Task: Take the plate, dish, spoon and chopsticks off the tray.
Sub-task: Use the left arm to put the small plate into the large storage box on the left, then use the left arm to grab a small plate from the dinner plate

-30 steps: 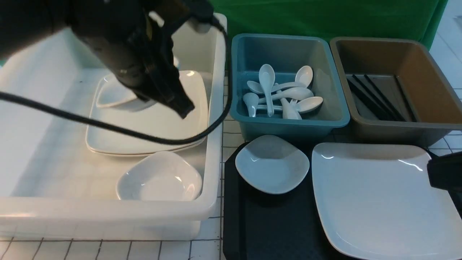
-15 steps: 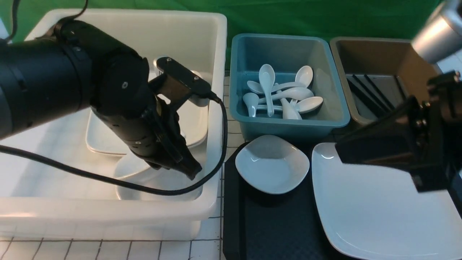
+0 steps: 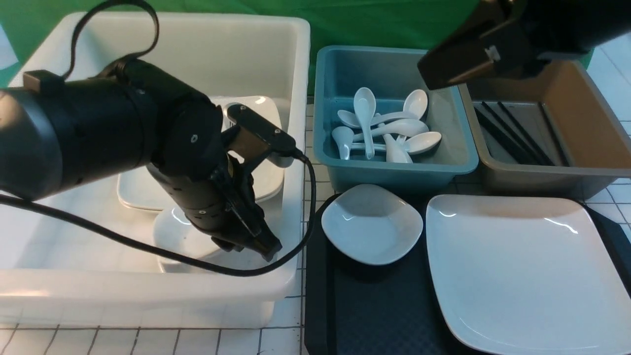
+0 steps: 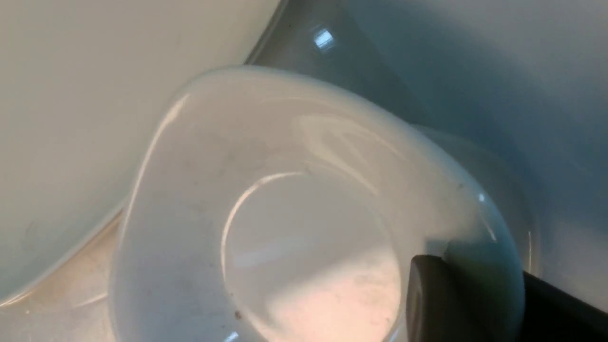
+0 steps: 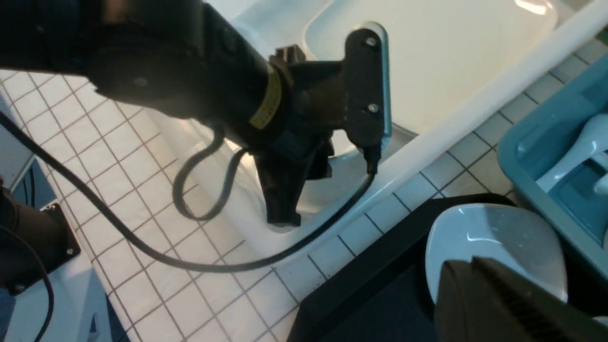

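My left gripper sits low in the white tub. Its fingers straddle the rim of a small dish, and I cannot tell whether they grip it or stand apart. That dish lies on a second dish, with the stacked plates just behind and my cable looping across. The left arm comes in from the left, wrist bent steeply down.

My right gripper is closed, high above the teal tub of spoons and the brown tub holding the chopsticks. On the tray the dish and the plate lie side by side.

Half a second ago the right gripper hung low over the plate; the left has sunk slightly.
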